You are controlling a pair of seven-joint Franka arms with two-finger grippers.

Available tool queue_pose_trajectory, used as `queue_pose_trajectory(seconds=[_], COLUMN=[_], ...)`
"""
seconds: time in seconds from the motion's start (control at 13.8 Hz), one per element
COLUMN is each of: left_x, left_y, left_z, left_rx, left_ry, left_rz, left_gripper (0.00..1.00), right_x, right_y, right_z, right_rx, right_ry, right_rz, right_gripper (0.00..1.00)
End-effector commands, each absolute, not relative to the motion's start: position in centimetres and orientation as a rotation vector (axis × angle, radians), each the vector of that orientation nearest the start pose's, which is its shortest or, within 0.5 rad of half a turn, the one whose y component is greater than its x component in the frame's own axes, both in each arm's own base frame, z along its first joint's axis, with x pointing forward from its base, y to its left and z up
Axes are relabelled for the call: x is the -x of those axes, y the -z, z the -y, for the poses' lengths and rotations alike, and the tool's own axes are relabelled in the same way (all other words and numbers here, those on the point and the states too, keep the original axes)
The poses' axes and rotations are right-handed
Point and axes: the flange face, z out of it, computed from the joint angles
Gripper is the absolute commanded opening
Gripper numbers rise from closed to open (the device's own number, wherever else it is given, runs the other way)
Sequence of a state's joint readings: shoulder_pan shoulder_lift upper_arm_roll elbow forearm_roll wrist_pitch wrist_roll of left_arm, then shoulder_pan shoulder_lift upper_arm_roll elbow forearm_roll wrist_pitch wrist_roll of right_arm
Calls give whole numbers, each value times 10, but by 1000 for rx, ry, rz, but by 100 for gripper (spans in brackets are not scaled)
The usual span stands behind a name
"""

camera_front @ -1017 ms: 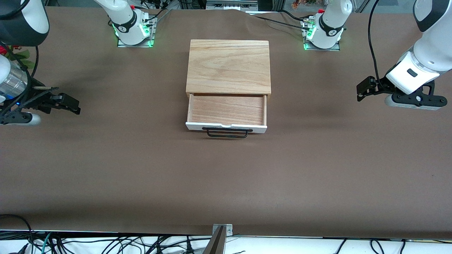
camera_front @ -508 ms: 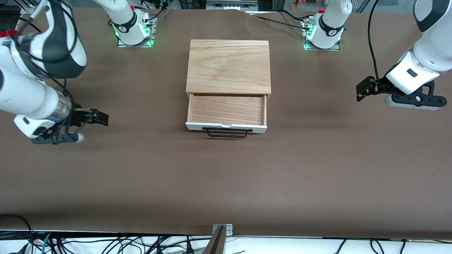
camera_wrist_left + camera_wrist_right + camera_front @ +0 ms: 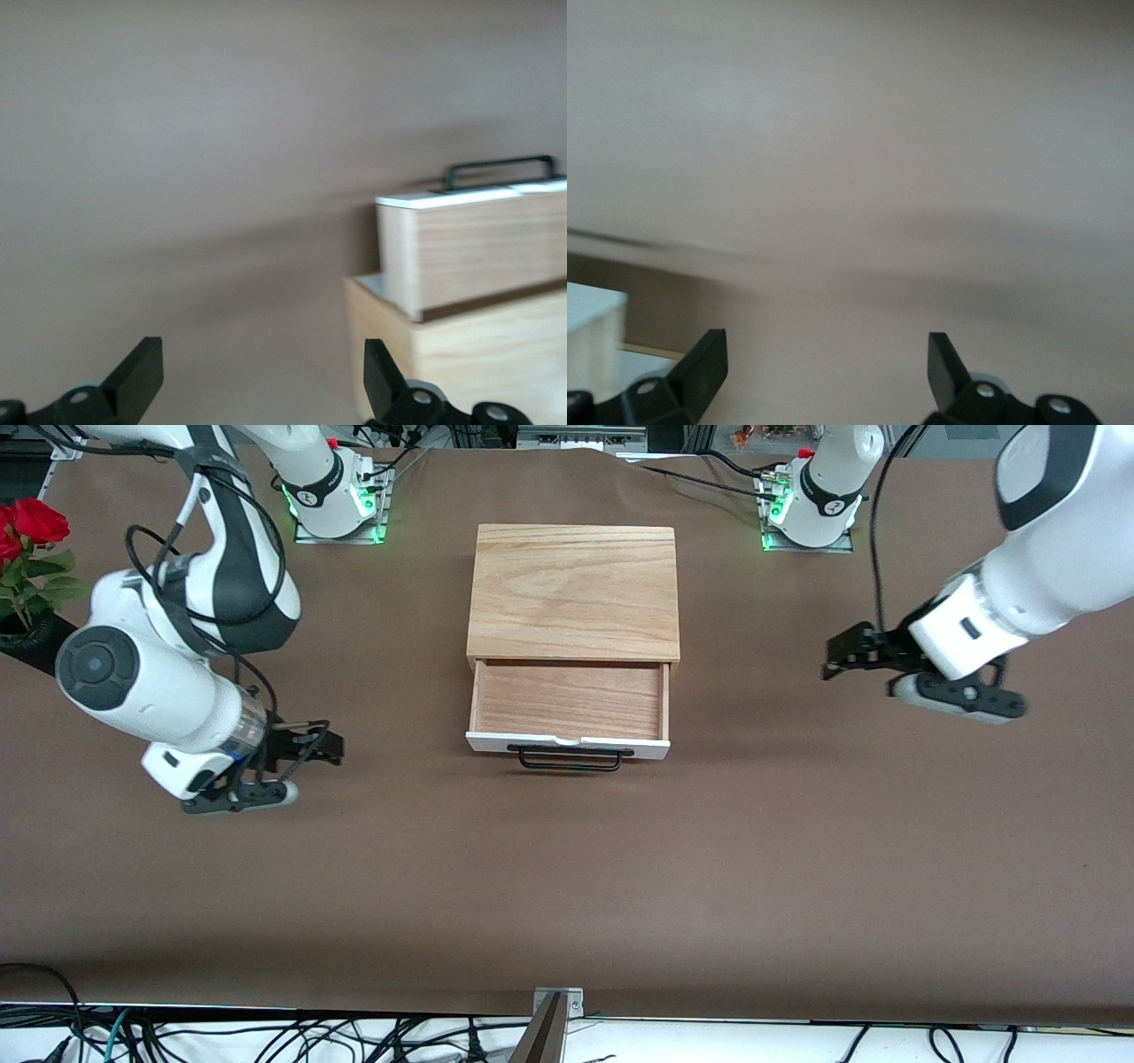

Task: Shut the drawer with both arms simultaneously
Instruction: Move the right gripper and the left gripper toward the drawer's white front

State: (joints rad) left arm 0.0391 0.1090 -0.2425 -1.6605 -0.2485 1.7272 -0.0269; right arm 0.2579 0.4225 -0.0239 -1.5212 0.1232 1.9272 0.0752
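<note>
wooden drawer (image 3: 569,701) open, bare inside

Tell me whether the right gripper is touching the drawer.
Apart. The front view shows bare table between the right gripper and the drawer.

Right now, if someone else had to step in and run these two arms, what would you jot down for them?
Left pincer: open, empty, over bare table toward the left arm's end, beside the drawer.
Right pincer: open, empty, over bare table toward the right arm's end.
Drawer: pulled out of the oak box, empty, white front and black handle facing the front camera.
Done: nothing; neither pincer touches the drawer.
Left: bring both pincers to the white front and push it in together.
</note>
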Motion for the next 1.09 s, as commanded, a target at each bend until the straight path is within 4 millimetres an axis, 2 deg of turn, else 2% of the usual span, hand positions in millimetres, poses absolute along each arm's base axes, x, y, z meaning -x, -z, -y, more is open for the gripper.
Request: queue_pose_trajectory(seconds=[0.0,0.22,0.44,0.51,0.65,0.8,0.87,1.02], left_x=[-596,-630,-649,-650,-650,-646,-650,-649], left_y=[-515,-477,-445,-429,-403,-387,-371,-354], left_z=[160,170,182,191,208,237,242,259], left_rx=[3516,3724,3861,3890,3916,3923,3926,3912], left_ry=[-229,-385,-476,-525,-561,-535,-499,-429], left_rz=[-280,-178,-231,-271,-425,-571,-561,-719], left_gripper=[100,100,100,100,100,100,100,100], right_x=[-663,-664,-657,-655,-659,-659,-658,-654], right_y=[-396,-373,-343,-335,-332,-325,-324,-322], right_z=[-195,-231,-262,-268,-272,-273,-275,-284], right_rx=[2934,2891,2792,2776,2745,2737,2736,2723], right_ry=[-45,5,-74,-97,-101,-107,-110,-122], right_rz=[128,154,123,118,123,156,159,170], right_gripper=[100,100,100,100,100,100,100,100])
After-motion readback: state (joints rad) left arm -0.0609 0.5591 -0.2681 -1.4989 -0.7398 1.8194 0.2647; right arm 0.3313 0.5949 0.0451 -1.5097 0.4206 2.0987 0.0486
